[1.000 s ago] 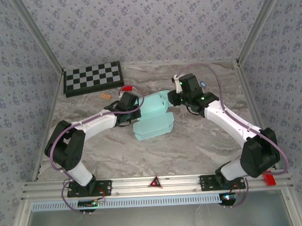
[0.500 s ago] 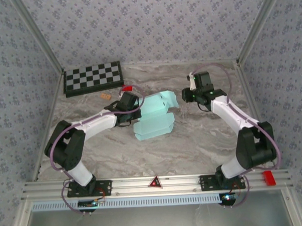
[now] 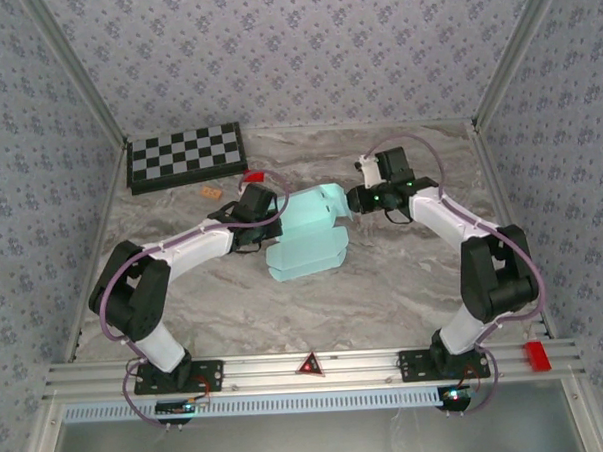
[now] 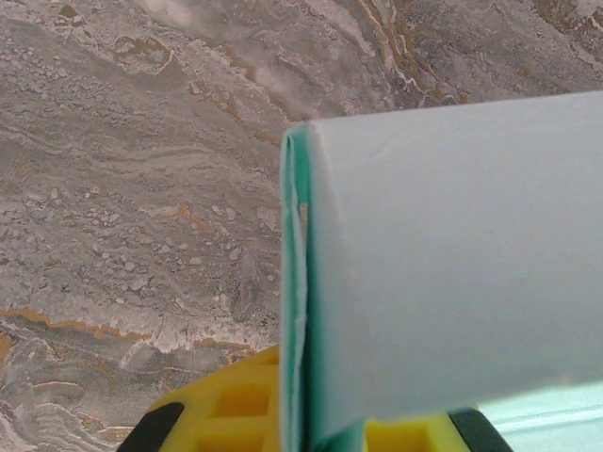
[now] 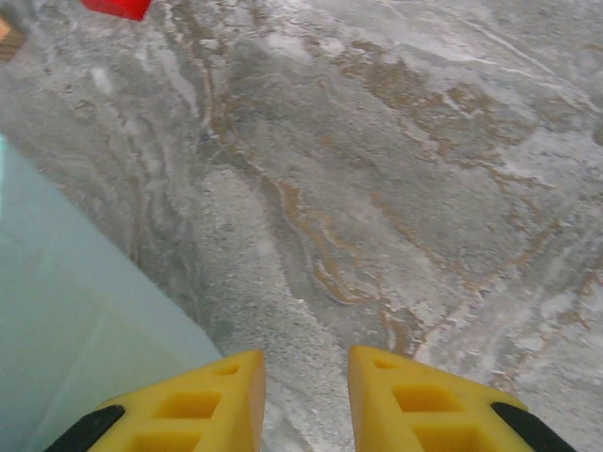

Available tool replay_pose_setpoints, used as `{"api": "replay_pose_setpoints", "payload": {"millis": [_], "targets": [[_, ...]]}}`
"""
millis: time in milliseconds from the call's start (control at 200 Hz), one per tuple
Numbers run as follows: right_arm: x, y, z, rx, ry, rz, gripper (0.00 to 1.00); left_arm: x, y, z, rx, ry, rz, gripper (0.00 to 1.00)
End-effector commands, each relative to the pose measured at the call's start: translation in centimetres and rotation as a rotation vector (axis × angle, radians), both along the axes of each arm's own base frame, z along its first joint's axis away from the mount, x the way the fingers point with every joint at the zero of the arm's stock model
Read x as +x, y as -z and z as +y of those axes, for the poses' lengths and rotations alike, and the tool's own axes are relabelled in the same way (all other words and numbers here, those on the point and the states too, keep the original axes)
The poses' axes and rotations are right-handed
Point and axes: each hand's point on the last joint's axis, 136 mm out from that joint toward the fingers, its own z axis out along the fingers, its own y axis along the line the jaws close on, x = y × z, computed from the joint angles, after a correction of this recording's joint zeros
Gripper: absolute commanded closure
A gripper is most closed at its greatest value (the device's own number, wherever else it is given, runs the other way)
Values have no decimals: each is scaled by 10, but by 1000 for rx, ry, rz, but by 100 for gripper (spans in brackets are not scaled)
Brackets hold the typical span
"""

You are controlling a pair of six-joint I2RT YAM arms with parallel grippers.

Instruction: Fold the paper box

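Observation:
The pale light-blue paper box (image 3: 307,241) lies partly folded mid-table, one panel raised at its far end. My left gripper (image 3: 268,213) is at the box's left edge, shut on it. In the left wrist view that thin edge (image 4: 300,282) stands upright between the yellow fingers (image 4: 221,405) of the left gripper (image 4: 311,419). My right gripper (image 3: 353,200) is just right of the raised panel. In the right wrist view the right gripper (image 5: 306,381) is open over bare table, with the paper box (image 5: 57,320) to its left, apart from the fingertips.
A black-and-white checkerboard (image 3: 185,156) lies at the back left. A small red piece (image 3: 251,177) and a small orange piece (image 3: 210,191) sit just behind the left gripper. The red piece (image 5: 115,6) also shows in the right wrist view. Patterned walls enclose the table.
The right gripper swung away to the right, then came back to the box's raised panel, its jaws a little wider. The left arm has stayed still, holding the box.

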Motion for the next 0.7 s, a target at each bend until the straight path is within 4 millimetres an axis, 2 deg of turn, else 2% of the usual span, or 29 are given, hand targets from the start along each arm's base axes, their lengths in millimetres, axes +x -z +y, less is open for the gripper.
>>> {"api": "replay_pose_setpoints", "payload": {"millis": [0, 695], "targets": [[-4, -5, 15, 29, -82, -5, 69, 3, -9, -9, -18, 25, -7, 100], [-27, 0, 45, 79, -207, 35, 69, 2, -7, -9, -20, 24, 3, 100]]}}
